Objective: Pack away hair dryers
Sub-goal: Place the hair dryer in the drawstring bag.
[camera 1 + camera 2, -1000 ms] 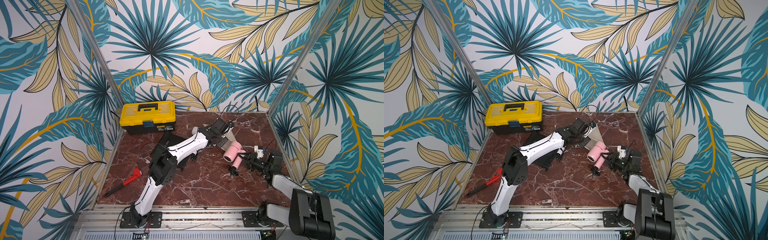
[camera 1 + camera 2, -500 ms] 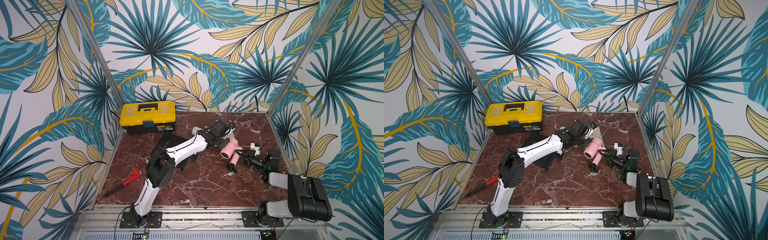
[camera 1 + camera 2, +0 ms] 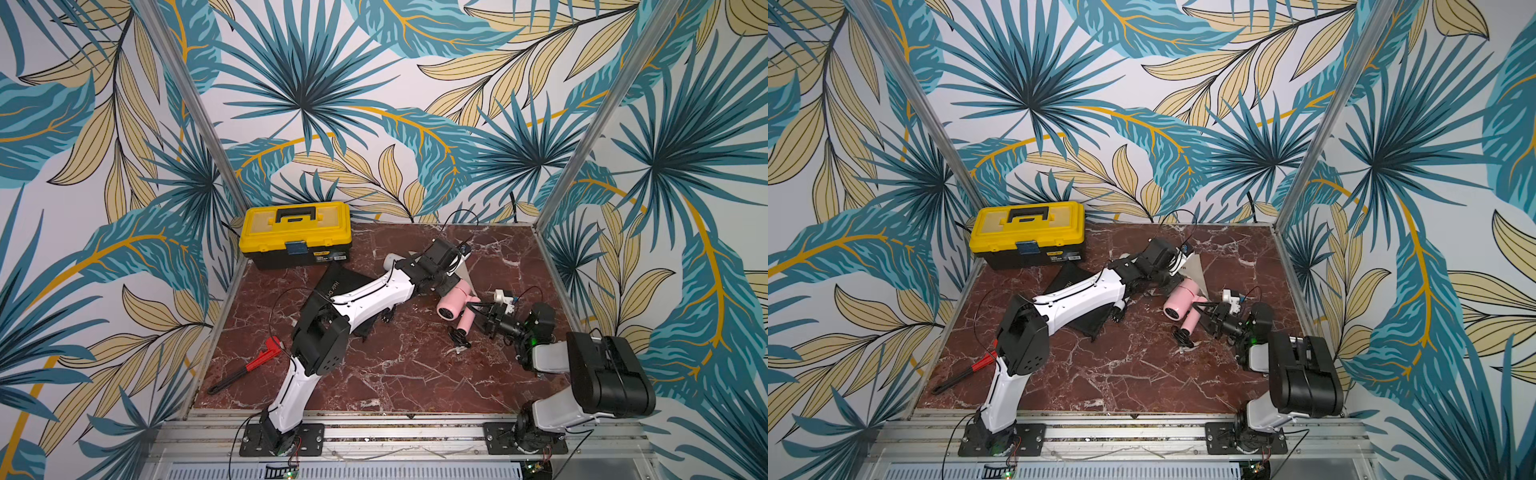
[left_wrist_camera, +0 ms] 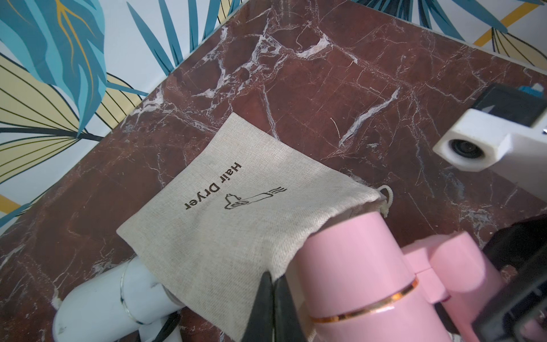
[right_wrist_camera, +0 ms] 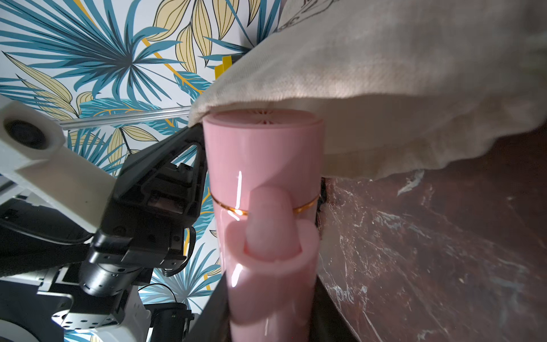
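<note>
The pink hair dryer [image 3: 449, 306] [image 3: 1177, 306] lies low over the marble at the right. My right gripper [image 5: 269, 296] [image 3: 478, 318] is shut on its handle. The barrel's end [image 5: 260, 118] sits in the mouth of the beige "Hair Dryer" bag [image 4: 236, 207] [image 5: 384, 74] [image 3: 466, 272]. My left gripper [image 4: 273, 284] [image 3: 449, 284] is shut on the bag's upper rim and holds it raised. The white hair dryer [image 4: 112, 302] [image 3: 390, 262] lies partly under the bag's far corner, behind my left arm. The pink dryer's black cord [image 3: 459, 336] trails on the floor.
A black "Hair Dryer" bag [image 3: 332, 286] [image 3: 1067, 282] lies under my left arm. A yellow toolbox [image 3: 297, 232] [image 3: 1027, 232] stands at the back left. A red-handled tool [image 3: 257, 361] [image 3: 980, 361] lies at the front left. Walls close in the back and both sides.
My right gripper has carried the pink dryer leftward, barrel into the bag's mouth. My left gripper kept its hold on the bag's rim and shifted slightly.
</note>
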Controlling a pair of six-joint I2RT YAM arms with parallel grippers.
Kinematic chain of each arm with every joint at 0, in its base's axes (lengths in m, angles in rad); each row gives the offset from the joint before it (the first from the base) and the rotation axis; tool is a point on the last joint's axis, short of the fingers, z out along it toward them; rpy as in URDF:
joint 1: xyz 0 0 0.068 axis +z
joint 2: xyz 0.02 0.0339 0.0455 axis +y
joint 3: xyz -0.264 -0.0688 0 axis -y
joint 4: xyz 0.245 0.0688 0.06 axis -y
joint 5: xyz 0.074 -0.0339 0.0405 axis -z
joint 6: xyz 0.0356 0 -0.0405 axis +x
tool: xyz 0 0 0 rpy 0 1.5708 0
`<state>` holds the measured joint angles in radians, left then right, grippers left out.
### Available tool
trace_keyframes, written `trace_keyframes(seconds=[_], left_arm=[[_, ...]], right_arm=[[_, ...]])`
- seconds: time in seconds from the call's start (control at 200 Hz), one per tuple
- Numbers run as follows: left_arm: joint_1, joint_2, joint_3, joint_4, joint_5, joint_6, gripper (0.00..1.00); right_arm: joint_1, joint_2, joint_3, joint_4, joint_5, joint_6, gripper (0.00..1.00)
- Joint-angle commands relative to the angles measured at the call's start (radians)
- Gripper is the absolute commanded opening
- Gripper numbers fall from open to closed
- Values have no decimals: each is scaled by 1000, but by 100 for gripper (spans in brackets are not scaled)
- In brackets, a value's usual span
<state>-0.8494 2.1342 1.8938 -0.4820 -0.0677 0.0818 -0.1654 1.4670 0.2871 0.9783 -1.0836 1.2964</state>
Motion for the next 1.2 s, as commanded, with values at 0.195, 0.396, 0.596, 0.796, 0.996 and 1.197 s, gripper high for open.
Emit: trace_keyframes(seconds=[0.195,0.396,0.596,0.796,0.996,1.197], left_arm=[[-2,21,74,28,3,4,0],[-3,-19,29,43,3,4,0],[-5,-30,7,90,3,-12,0],[-17,-60,-20,126,38,-1,0],[-28,-121,-141,174,54,4,0],[-28,-171,-247,216,56,4,0]], right_arm=[[20,-172,79,-513,-9,-278,0],[24,-116,77,-331,-13,-174,0],[26,-174,112,-611,11,-320,0],[24,-122,114,-492,34,-253,0],[20,-98,140,-387,58,-191,0],[8,-44,93,-246,69,-124,0]])
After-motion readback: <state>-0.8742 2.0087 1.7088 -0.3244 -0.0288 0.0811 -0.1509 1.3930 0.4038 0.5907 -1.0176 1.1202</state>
